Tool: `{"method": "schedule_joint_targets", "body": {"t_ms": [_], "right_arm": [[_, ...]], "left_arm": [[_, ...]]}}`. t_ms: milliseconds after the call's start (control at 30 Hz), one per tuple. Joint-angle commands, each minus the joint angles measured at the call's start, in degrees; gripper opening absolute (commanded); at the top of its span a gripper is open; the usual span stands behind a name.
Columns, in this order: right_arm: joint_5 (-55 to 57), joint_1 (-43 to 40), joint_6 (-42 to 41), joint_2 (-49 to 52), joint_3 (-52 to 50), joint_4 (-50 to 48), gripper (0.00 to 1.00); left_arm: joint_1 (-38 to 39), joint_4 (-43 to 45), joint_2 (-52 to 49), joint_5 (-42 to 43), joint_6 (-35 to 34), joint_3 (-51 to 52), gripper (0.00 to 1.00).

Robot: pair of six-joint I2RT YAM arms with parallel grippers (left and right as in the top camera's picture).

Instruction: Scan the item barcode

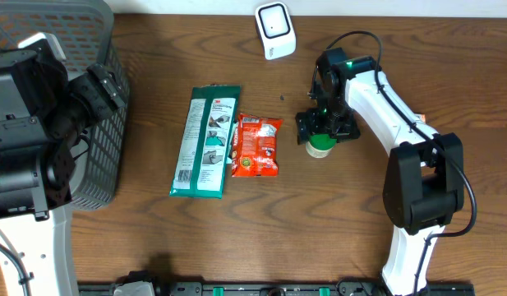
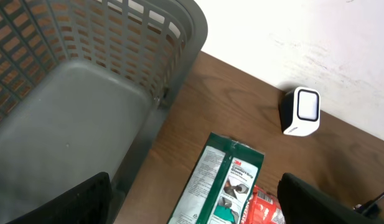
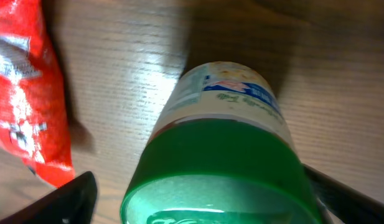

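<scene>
One jar [image 1: 320, 148] stands on the wood-grain desk [image 1: 335, 238], right of centre: round, with a pale label and a glossy green lid. The right pincer [image 3: 199, 180] hangs over it, released, its two dark fingers [image 3: 48, 202] straddling the lid with a gap showing on one side. One scanner [image 1: 274, 30], a small white rounded box, sits at the desk's far edge, apart from the jar. Two flat packets lie side by side, edges meeting: a long green packet [image 1: 205, 141] and a shorter, crinkly red packet [image 1: 256, 145]. One grey plastic lattice basket [image 1: 105, 164] stands at left; the left pincer [image 2: 196, 180] hovers over it, released and empty
</scene>
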State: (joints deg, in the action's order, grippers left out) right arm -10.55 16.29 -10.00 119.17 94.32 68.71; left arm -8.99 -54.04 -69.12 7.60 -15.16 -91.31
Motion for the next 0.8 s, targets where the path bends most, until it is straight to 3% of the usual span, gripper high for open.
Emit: {"method": "schedule_joint_targets", "body": {"t_ms": [0,233,333,433,667,733,767], "right_arm": [[-1.5,-1.0,2.9,-0.8,0.2,-0.4,0.99],[-1.2,-1.0,16.5,-0.8,0.2,-2.1,0.98],[1.2,-1.0,16.8,-0.8,0.2,-1.9,0.92],[2.6,-0.9,16.2,-0.8,-0.2,-1.4,0.99],[2.8,-1.0,16.2,-0.8,-0.5,-1.7,0.99],[2.8,-1.0,15.2,-0.8,-0.5,-1.7,0.83],[2.9,-1.0,14.9,-0.8,-0.6,-1.7,0.82]], "left_arm": [[-0.2,-0.1,-0.1,0.3,0.5,0.0,0.85],[-0.2,-0.1,-0.1,0.3,0.5,0.0,0.85],[-0.2,-0.1,-0.1,0.3,0.5,0.0,0.85],[-0.2,-0.1,-0.1,0.3,0.5,0.0,0.85],[-0.2,-0.1,-0.1,0.3,0.5,0.0,0.85],[-0.2,-0.1,-0.1,0.3,0.5,0.0,0.85],[-0.2,-0.1,-0.1,0.3,0.5,0.0,0.85]]}}
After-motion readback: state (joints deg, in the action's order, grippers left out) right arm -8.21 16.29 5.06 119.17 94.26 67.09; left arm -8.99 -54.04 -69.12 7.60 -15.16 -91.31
